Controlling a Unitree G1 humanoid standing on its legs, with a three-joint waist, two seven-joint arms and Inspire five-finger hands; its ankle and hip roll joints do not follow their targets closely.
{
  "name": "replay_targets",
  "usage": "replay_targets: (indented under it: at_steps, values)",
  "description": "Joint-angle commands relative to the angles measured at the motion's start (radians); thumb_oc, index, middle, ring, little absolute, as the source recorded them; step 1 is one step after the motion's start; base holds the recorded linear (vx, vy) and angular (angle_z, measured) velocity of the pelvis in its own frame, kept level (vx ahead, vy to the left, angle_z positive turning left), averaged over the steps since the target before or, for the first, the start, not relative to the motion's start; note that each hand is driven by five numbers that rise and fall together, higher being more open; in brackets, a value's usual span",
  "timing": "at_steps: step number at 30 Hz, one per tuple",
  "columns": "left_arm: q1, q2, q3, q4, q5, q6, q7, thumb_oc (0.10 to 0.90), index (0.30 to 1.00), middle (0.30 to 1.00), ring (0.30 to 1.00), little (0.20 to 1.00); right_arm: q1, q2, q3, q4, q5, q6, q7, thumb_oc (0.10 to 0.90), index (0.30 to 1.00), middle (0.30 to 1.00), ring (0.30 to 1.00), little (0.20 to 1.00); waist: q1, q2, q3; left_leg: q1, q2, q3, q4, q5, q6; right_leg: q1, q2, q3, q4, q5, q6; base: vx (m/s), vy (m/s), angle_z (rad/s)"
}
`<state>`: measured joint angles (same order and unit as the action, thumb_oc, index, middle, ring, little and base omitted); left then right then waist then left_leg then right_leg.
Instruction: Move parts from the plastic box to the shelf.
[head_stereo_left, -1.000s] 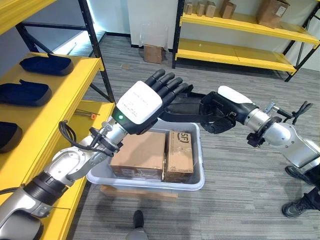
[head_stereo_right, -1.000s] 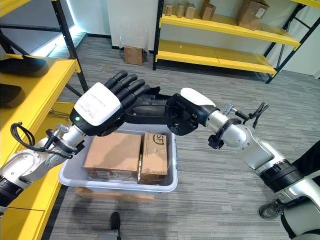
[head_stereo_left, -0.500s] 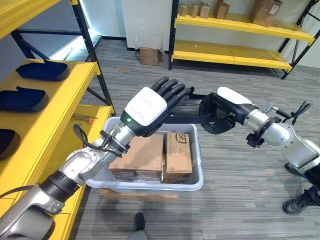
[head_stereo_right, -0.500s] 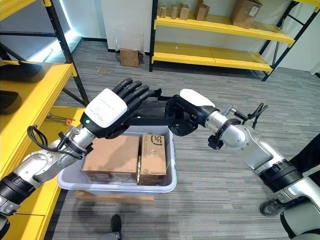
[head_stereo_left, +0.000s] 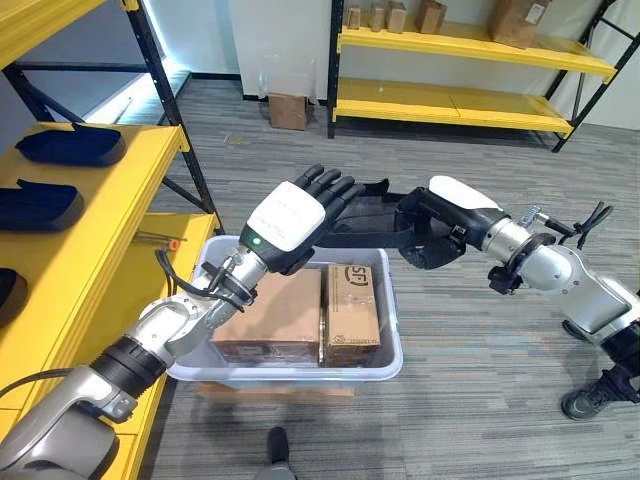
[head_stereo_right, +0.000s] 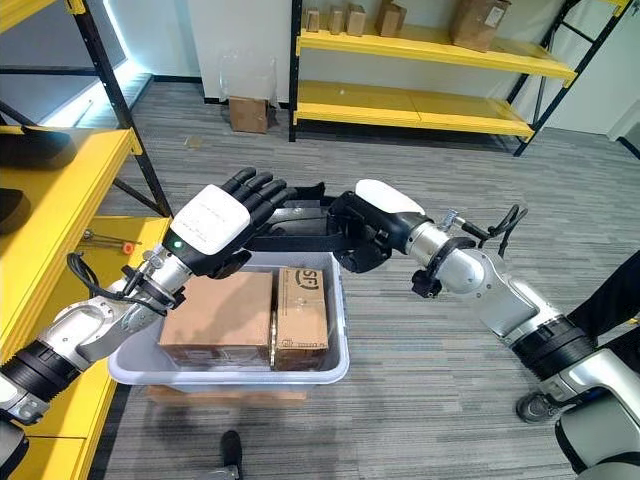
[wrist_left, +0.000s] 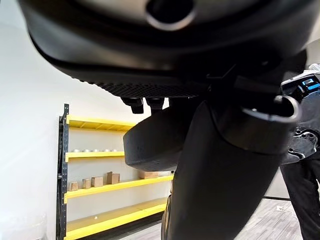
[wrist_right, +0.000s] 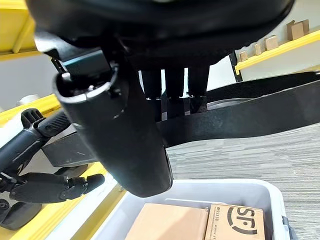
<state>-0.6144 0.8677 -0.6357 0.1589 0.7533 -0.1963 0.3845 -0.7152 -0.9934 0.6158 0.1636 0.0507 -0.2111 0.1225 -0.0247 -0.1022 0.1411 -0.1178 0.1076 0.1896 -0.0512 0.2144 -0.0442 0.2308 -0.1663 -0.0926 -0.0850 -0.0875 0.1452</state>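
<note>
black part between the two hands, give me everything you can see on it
The black part is a long, hollow, matte tray-like piece with raised sides, plastic or foam by its look, held roughly level above the plastic box. The right hand curls round one end; the left hand meets the other end with straight fingers. It touches neither the box nor the cartons in it.

You are looking at two silver-grey arms, the left arm (head_stereo_left: 150, 335) and the right arm (head_stereo_left: 565, 282), each showing banded metal segments with black rings at the joints. The left hand (head_stereo_left: 322, 195) is wearing a white plate (head_stereo_left: 285, 213) on its back over dark fingers, and a small green light (head_stereo_left: 254, 240) is glowing near its wrist, where a black cable (head_stereo_left: 170, 285) is looping. The right hand (head_stereo_left: 430, 238) is showing dark under a white cover (head_stereo_left: 462, 192).
</note>
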Motion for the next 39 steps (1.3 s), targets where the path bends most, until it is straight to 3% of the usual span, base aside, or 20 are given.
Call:
replay_targets:
  at_steps: [1,15,21,30,39]
  values:
    - [-0.095,-0.066,-0.028,0.078,0.002,0.016,0.041,0.9,1.0,1.0,1.0,1.0,-0.212,0.056,-0.024,0.015,0.066,-0.081,-0.111,0.4,0.3,0.3,0.3,0.3,0.012,0.0,-0.157,0.011,0.149,0.036,0.021,-0.029,-0.094,0.02,0.011,-0.029,-0.002,0.025,0.013,0.0,0.0,0.0]
    - [-0.102,-0.074,-0.054,0.147,-0.008,0.018,0.032,0.9,1.0,1.0,1.0,1.0,-0.237,0.065,-0.015,0.033,0.068,-0.085,-0.116,0.4,0.3,0.3,0.3,0.3,0.008,0.0,-0.152,0.008,0.148,0.035,0.032,-0.034,-0.092,0.02,0.01,-0.023,-0.002,0.025,0.01,0.0,0.0,0.0]
    - [-0.065,-0.033,-0.037,0.132,-0.004,0.007,0.029,0.9,1.0,1.0,1.0,1.0,-0.233,0.054,-0.024,0.033,0.065,-0.092,-0.118,0.4,0.3,0.3,0.3,0.3,0.012,-0.002,-0.151,0.005,0.15,0.036,0.042,-0.037,-0.093,0.022,0.011,-0.024,-0.002,0.025,0.009,0.0,0.0,0.0]
    - [-0.068,-0.052,-0.007,0.132,-0.018,0.017,0.06,0.9,1.0,1.0,1.0,1.0,-0.227,0.059,-0.024,0.003,0.085,-0.098,-0.105,0.4,0.3,0.3,0.3,0.3,0.011,-0.005,-0.155,0.007,0.151,0.033,0.04,-0.038,-0.092,0.023,0.011,-0.023,-0.002,0.024,0.009,0.0,0.0,0.0]
    - [-0.061,-0.015,0.05,0.098,-0.002,0.037,0.098,0.9,1.0,1.0,1.0,1.0,-0.199,0.034,-0.048,-0.095,0.124,-0.118,-0.087,0.4,0.3,0.3,0.3,0.3,0.008,-0.004,-0.163,0.016,0.153,0.041,0.032,-0.037,-0.094,0.021,0.01,-0.018,-0.002,0.022,0.008,0.0,0.005,-0.04]
